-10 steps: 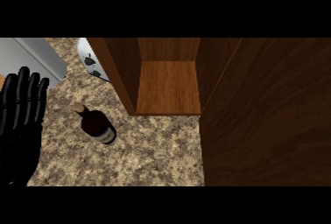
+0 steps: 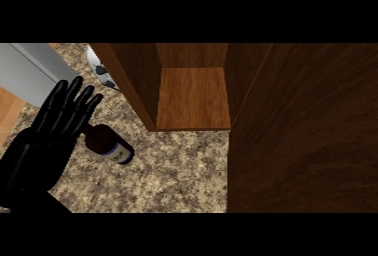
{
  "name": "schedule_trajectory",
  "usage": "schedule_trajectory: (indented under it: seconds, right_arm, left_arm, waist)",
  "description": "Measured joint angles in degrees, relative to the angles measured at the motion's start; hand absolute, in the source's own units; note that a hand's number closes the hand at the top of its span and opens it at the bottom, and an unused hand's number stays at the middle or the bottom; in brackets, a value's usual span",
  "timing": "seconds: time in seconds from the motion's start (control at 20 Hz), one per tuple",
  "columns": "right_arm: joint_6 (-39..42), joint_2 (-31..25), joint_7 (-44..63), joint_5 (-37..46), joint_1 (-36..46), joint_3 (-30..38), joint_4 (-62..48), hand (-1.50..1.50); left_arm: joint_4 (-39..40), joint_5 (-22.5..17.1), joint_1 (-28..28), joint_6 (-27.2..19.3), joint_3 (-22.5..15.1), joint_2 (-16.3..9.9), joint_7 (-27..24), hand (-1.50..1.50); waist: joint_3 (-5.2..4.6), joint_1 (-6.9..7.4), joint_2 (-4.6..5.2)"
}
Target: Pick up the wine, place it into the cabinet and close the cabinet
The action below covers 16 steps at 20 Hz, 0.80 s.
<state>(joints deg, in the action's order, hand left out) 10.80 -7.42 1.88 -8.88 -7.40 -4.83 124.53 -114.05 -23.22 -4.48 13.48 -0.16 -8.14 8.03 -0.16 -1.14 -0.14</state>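
Left hand (image 2: 55, 130), black and glossy, comes up from the lower left of the view with its fingers straight and spread, holding nothing. Its palm hangs over the speckled stone counter (image 2: 170, 175), and its fingertips point toward the top of the view. Just to the right of the hand, touching or nearly touching its edge, stands the wine bottle (image 2: 109, 145), dark, with a pale label near its lower end; seen from above, it looks tilted toward the upper left. Right of the bottle, the wooden cabinet (image 2: 193, 95) stands open, showing a bare brown shelf inside. Its dark door (image 2: 310, 130) fills the right side of the view. A grey panel (image 2: 29, 70) lies at the upper left.
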Motion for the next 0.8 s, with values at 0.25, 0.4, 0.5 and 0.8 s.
schedule_trajectory:
  seconds: [0.25, 0.4, 0.5, 0.8]
  right_arm:
    - [2.93, -2.2, 6.53, -7.45, -6.73, -1.05, 8.76, -1.5]
    - [2.78, -3.19, 10.18, -9.51, -7.98, -0.84, 11.63, -1.5]
    - [2.04, -3.22, 11.99, -9.68, -7.61, -1.38, 12.29, -1.5]
    - [0.76, -3.8, 15.93, -10.06, -7.01, -1.78, 13.4, -1.5]
  left_arm:
    - [-5.12, -13.47, -0.21, -0.88, 2.99, -3.38, 12.31, -1.5]
    - [-8.4, -20.77, -1.42, -3.02, 6.43, -6.57, 18.78, -1.5]
    - [-9.18, -24.75, -3.12, -4.23, 9.1, -8.69, 21.71, -1.5]
    - [-15.47, -30.88, -2.91, -9.37, 13.22, -11.56, 28.2, -1.5]
  waist:
    - [0.13, 0.45, -0.24]
    - [0.14, 0.75, -0.2]
    - [0.14, 0.79, -0.15]
    - [0.14, 0.9, -0.19]
